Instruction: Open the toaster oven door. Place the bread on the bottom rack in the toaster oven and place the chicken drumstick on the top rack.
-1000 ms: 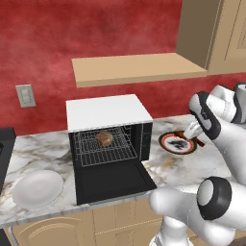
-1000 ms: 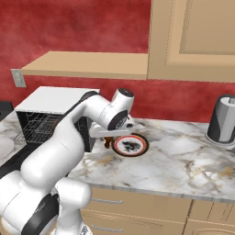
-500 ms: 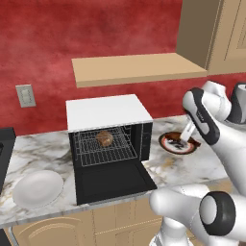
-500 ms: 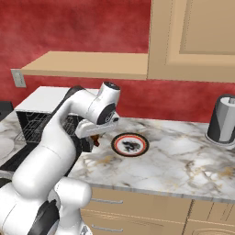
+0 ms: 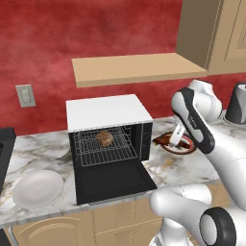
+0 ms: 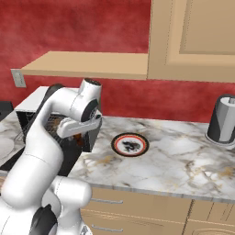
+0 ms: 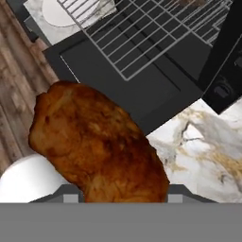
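Gripper [image 5: 166, 140]: clenched on chicken drumstick [image 7: 97, 146], held just right of toaster oven [image 5: 109, 139] | toaster oven door [image 5: 113, 180]: folded down flat | bread [image 5: 104, 138]: lain on rack inside.

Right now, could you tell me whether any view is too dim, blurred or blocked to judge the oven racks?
Left base view: evenly lit and sharp, toaster oven racks plain. Right base view: the arm hides most of the oven. Hand view: the chicken drumstick looms close and soft-edged, blocking the lower half; the rack beyond stays crisp.

Toaster oven [image 5: 108, 113] at counter's [image 6: 174, 160] back edge, door [image 5: 113, 180] lowered toward front edge, bread [image 5: 104, 138] on rack inside, drumstick [image 7: 99, 146] just right of oven, white plate [image 5: 37, 188] left.
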